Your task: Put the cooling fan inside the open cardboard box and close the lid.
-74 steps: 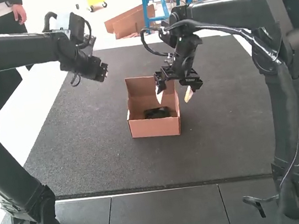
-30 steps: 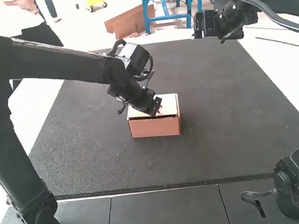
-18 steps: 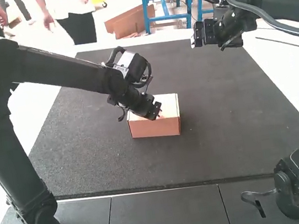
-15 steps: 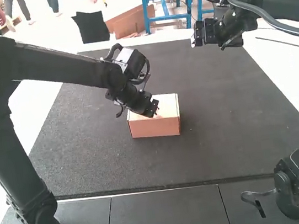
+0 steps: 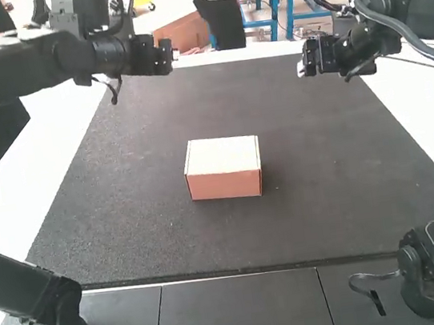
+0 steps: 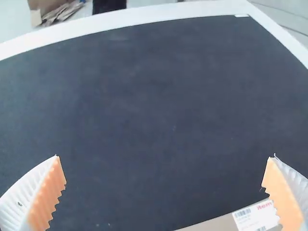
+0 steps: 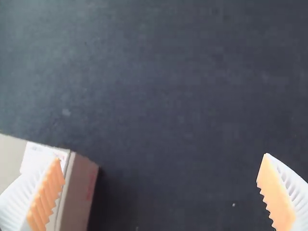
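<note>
A black mat (image 5: 327,195) covered the middle of the white table (image 5: 33,180), and both my arms were held up over its far side. My left arm (image 5: 25,60) stretched in from the left and my right arm (image 5: 405,7) from the right. The cardboard box (image 5: 223,167) sat near the middle of the mat with its lid down flat. With it shut, I could not tell what lay inside. My left gripper (image 5: 163,57) hung above the mat's far left edge and my right gripper (image 5: 309,59) above its far right part. Both were well apart from the box and touched nothing. On each, my white ribbed fingers (image 6: 19,207) with their orange pads (image 7: 274,192) were spread wide, with nothing between them. A small printed label (image 6: 250,216) sat on the box's top.
</note>
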